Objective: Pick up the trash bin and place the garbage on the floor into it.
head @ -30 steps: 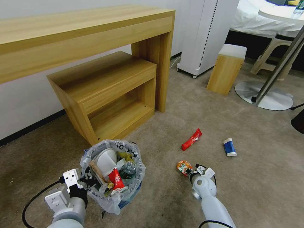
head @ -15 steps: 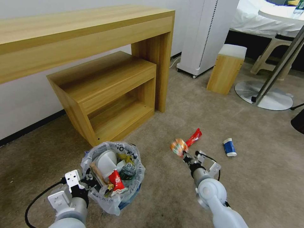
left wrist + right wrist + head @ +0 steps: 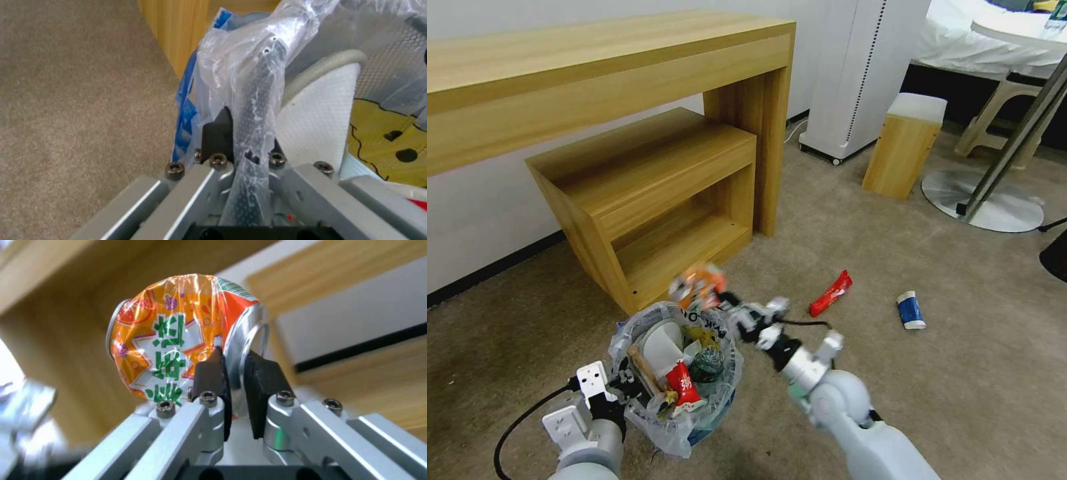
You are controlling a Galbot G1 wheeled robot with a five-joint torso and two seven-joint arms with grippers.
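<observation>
The trash bin [image 3: 707, 427], round and lined with a crinkly plastic bag, stands on the beige floor [image 3: 947, 387] at the lower left. My left gripper [image 3: 620, 390] is shut on its near rim; the left wrist view shows the fingers [image 3: 216, 133] pinching rim [image 3: 260, 83] and bag together. Inside lie a white slipper [image 3: 660, 343], a wooden stick [image 3: 644, 370], a red wrapper [image 3: 682, 385] and a bottle [image 3: 707, 363]. My right gripper [image 3: 724, 303] is shut on a crushed orange can [image 3: 697, 285] [image 3: 173, 336], held above the bin's far rim. A red wrapper [image 3: 830, 293] and a blue-white paper cup [image 3: 910, 310] lie on the carpet to the right.
A wooden desk [image 3: 594, 60] with a low shelf unit [image 3: 654, 193] stands just behind the bin. Farther right are a white appliance [image 3: 860, 73], a small wooden stool [image 3: 904, 143] and a round metal table base [image 3: 984, 200].
My right gripper has lifted the orange can off the carpet and swung it left to above the bin. The left gripper and bin have shifted slightly to the right.
</observation>
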